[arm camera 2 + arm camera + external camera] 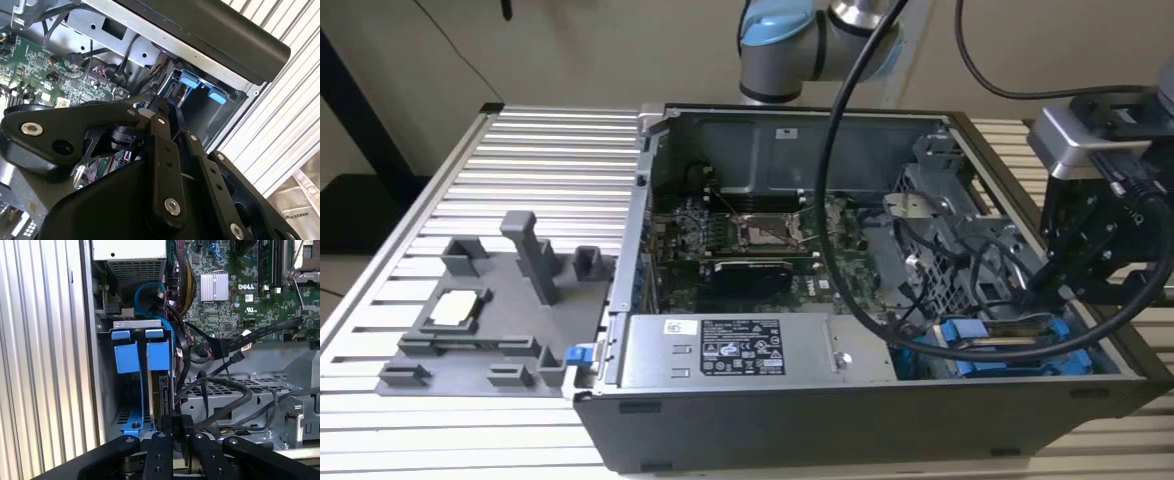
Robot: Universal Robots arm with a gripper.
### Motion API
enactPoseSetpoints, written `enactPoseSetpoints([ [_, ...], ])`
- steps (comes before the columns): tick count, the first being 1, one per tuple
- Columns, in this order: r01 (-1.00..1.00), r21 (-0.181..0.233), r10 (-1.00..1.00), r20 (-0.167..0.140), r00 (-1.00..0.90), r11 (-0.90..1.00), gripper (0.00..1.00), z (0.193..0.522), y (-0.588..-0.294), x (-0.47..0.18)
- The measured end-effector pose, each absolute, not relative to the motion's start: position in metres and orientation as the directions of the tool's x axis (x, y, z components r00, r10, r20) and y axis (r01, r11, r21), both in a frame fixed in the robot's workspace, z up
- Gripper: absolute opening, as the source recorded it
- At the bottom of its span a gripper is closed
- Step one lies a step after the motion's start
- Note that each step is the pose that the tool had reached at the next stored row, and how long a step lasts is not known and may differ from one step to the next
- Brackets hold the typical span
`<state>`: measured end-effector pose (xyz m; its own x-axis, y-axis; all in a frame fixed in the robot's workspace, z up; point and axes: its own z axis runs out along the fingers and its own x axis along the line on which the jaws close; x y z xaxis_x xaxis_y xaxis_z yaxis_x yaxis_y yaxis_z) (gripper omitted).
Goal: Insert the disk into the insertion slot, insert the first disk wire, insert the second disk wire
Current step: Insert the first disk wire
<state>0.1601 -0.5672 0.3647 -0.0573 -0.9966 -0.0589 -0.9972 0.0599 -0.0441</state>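
The disk (163,390) stands on edge in the insertion slot (106,390) of the open computer case (854,410), clipped in its bright blue frame (158,356). In the exterior view the blue frame (987,355) shows at the case's front corner on the exterior view's right. My gripper (176,426) is right at the disk's near end, its fingers (159,450) shut on the black connector of a wire (183,424). In the second wrist view the gripper (159,107) points into the slot's bay. In the exterior view the gripper (1061,295) hangs over that corner.
A second blue frame (125,357) sits beside the disk in the bay. Loose black cables (225,385) cross between the bay and the motherboard (761,240). The power supply (740,350) lies along the case front. A grey fixture plate (480,310) rests on the slatted table (534,150).
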Motion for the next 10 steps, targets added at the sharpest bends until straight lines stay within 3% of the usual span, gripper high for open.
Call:
enactPoseSetpoints([
  [10,-0.998,-0.020,-0.996,-0.058,-0.062,0.063,0.19,0.3578,-0.5680,0.1657],
])
